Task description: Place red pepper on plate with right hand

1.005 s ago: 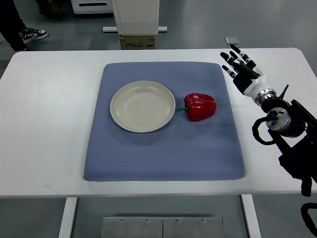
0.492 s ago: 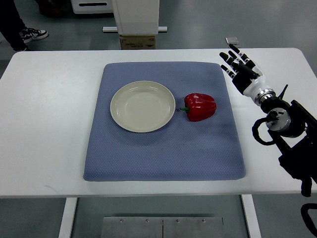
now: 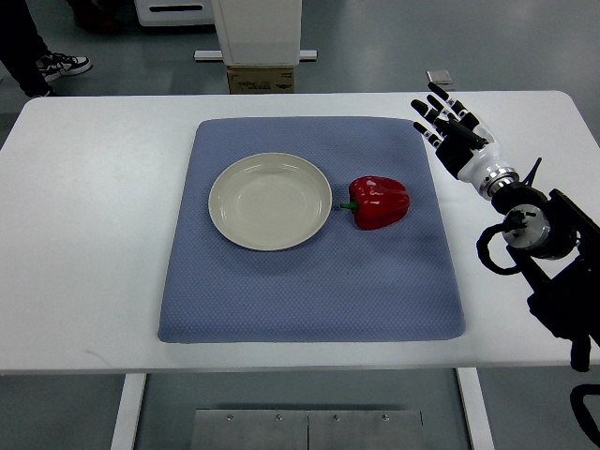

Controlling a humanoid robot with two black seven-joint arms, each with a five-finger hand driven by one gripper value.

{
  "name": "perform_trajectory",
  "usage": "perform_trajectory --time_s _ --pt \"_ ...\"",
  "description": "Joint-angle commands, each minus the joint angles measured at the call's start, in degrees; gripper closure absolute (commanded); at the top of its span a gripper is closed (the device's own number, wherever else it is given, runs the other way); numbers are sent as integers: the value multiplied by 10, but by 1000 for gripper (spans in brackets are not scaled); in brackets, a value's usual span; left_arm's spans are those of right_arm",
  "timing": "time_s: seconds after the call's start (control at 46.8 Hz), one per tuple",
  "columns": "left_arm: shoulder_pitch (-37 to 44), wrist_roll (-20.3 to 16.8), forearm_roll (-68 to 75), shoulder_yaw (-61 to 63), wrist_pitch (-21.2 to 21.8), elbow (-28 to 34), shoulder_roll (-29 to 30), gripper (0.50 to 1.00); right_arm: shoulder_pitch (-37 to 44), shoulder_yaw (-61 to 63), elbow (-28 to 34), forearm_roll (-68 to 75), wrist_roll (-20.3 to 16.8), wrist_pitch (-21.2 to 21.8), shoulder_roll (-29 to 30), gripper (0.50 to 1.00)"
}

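Observation:
A red bell pepper point(image 3: 380, 202) with a green stem lies on its side on the blue mat point(image 3: 309, 281), just right of a cream plate point(image 3: 270, 201) that holds nothing. My right hand point(image 3: 448, 127) hovers over the mat's upper right corner, up and to the right of the pepper and well apart from it. Its black-and-white fingers point(image 3: 428, 110) are spread open and hold nothing. The right arm comes in from the right edge.
The mat lies on a white table point(image 3: 84, 234). A small grey object point(image 3: 439, 77) sits at the table's far edge near my hand. Beyond the table stand a white machine base point(image 3: 260, 42) and a person's shoes point(image 3: 52, 67) on the floor.
My right hand has drifted slightly up and to the left, toward the mat's far right corner. The pepper and plate have not moved.

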Motion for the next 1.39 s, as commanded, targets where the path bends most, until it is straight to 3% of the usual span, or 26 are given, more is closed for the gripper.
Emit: perform_trajectory --time_s 0.0,0.599,1.026,1.368 --pt "0 0 0 0 0 0 0 500 2 0 2 0 0 5 0 500" --pt "0 0 0 0 0 0 0 500 27 -7 3 -4 -2 21 -28 500" --pt "0 0 0 0 0 0 0 500 93 -134 4 -10 3 54 -92 500" --pt "0 0 0 0 0 0 0 500 166 -283 5 -75 54 56 -129 500"
